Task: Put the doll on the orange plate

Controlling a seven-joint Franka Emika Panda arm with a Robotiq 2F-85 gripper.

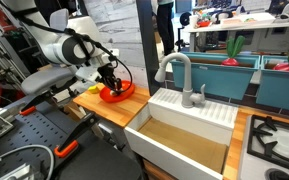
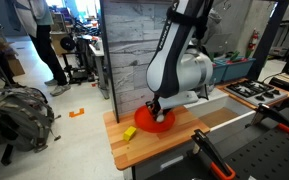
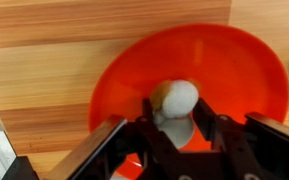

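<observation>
Gripper (image 3: 176, 128) opening around the doll (image 3: 176, 98), one finger (image 3: 149, 118) on each side. In the wrist view the doll is over the middle of the orange plate (image 3: 246, 70); can't tell if it touches. Its long axis runs up-down in that view, with the rounded cream end pointing away from the gripper body. The plate sits on a wooden counter (image 2: 174, 148), with a small yellow object (image 2: 130, 132) just beside it. White sink (image 1: 184, 135) and faucet (image 1: 179, 70) are alongside. Cluttered lab room; a backpack (image 2: 24, 110) lies on the floor.
</observation>
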